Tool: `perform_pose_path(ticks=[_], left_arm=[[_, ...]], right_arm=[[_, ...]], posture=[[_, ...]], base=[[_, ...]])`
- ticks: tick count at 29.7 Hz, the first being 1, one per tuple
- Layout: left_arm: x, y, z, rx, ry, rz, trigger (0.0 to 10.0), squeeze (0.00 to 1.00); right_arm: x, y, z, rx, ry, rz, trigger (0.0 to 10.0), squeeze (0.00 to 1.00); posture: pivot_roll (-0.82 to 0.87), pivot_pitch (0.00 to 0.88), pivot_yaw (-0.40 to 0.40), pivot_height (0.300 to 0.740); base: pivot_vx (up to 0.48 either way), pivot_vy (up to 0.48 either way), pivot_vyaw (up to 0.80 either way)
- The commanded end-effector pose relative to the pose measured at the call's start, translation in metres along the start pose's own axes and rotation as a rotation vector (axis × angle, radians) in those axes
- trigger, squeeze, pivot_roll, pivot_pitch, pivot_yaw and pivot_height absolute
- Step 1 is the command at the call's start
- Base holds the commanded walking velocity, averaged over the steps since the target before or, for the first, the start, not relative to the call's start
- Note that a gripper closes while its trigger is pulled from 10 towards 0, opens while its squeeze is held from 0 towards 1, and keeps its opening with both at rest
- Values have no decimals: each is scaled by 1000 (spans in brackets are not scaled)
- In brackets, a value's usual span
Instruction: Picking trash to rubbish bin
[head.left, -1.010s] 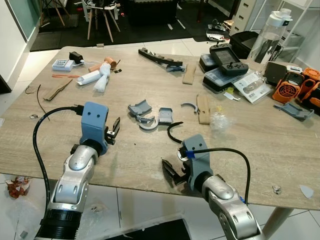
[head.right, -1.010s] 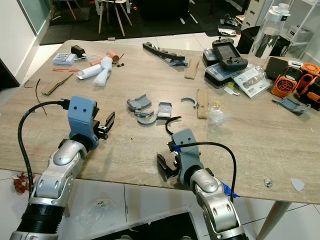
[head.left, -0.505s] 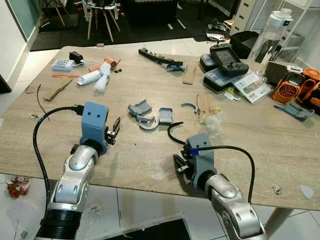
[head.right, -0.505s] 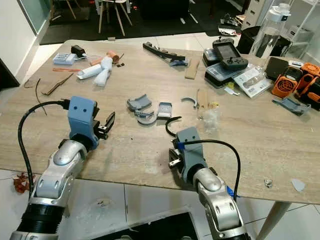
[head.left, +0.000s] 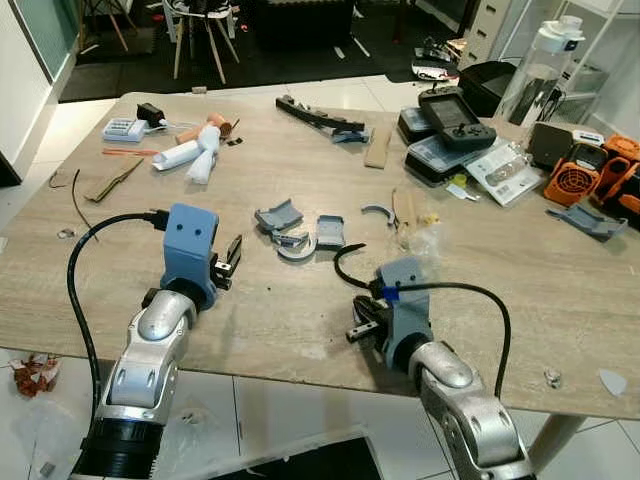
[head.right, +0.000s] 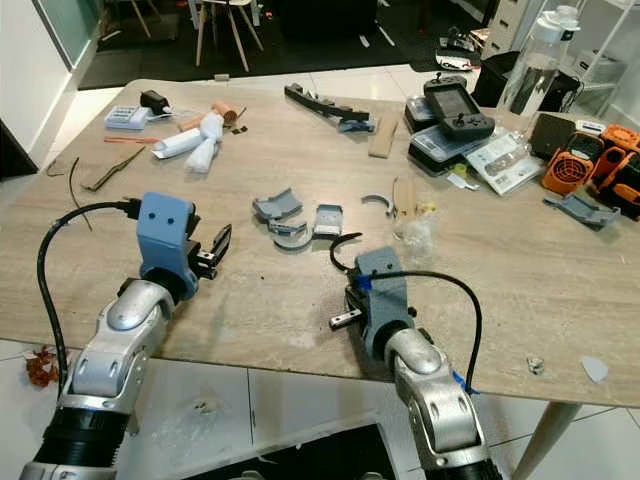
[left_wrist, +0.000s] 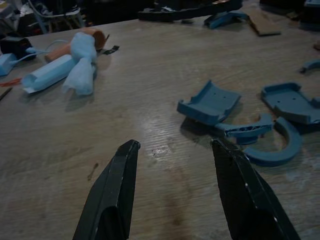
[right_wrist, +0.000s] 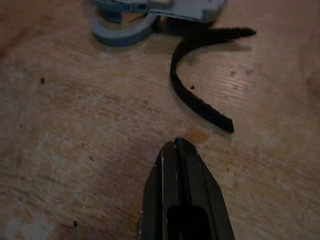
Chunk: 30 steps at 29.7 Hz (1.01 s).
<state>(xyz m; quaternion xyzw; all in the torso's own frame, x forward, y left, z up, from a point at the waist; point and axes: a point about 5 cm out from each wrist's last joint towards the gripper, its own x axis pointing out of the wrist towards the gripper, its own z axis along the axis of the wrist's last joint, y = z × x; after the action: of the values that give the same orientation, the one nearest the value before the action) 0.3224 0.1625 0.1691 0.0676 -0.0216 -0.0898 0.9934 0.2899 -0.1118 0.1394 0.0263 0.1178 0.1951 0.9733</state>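
A curved black strip (right_wrist: 197, 102) lies on the wooden table (head.left: 250, 300), just beyond the tip of my right gripper (right_wrist: 176, 146). That gripper is shut with nothing in it and hovers low over the table near the front edge (head.left: 358, 331). Past the strip (head.left: 338, 268) lie several broken grey plastic pieces (head.left: 297, 232). My left gripper (left_wrist: 172, 145) is open, low over the table, with the grey pieces (left_wrist: 210, 102) ahead of it. Crumpled white tissue and a paper roll (head.left: 195, 152) lie at the far left.
A crumpled clear wrapper (head.left: 432, 240) and a wooden strip (head.left: 404, 216) lie right of the grey pieces. A game controller (head.left: 455, 112), a bottle (head.left: 535, 70) and an orange fan (head.left: 575, 180) crowd the far right. Scraps lie on the floor (head.left: 35, 372) at the left.
My right gripper went from open at the table's front edge to shut, and is still at about the same spot. The left arm has stayed put.
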Motion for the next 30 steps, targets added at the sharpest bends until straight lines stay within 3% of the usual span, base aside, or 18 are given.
perform_pose_path(ticks=[1,5,13,16,20,23,26,27,28,29,30], left_arm=[[-1,2,-2,14,6,-2,10000,0],[-1,2,-2,14,5,-3,10000,0],[-1,4,-1,15,3,3,10000,0],[-1,4,-1,10,2,8,10000,0],[-1,3,-2,6,3,6,10000,0],[-2,1,-3,5,6,2,10000,0],[-2,1,-3,6,7,2,10000,0],[-2,1,-3,7,6,1,10000,0],[-2,1,-3,7,6,1,10000,0],[-1,1,-2,7,5,1,10000,0],[-1,1,-2,7,4,0,10000,0]], right_arm=[[-1,0,14,41,-98,6,10000,0],[-1,-5,44,93,-253,-5,10000,0],[-3,-8,56,26,-329,6,10000,0],[-2,-10,53,-118,-309,-40,10000,0],[0,-14,47,-166,-289,-78,10000,0],[1,-13,29,-229,-187,-40,10000,0],[2,-13,25,-248,-165,-35,10000,0],[2,-18,15,-190,-147,-32,10000,98],[2,-18,15,-190,-147,-32,10000,98],[3,-23,12,-175,-160,-31,10000,1000],[4,-24,12,-175,-165,-29,10000,1000]], posture=[[-26,150,32,740],[-26,150,32,740],[-26,154,31,740],[-29,156,29,740],[-27,159,26,740],[-31,161,27,740],[-31,161,27,740],[-28,165,31,740],[-28,165,31,740],[-27,167,32,740],[-26,168,33,740]], base=[[0,0,0],[0,0,0],[0,0,0],[0,0,0],[0,0,0],[0,0,0],[0,0,0],[0,0,0],[0,0,0],[0,0,0],[0,0,0]])
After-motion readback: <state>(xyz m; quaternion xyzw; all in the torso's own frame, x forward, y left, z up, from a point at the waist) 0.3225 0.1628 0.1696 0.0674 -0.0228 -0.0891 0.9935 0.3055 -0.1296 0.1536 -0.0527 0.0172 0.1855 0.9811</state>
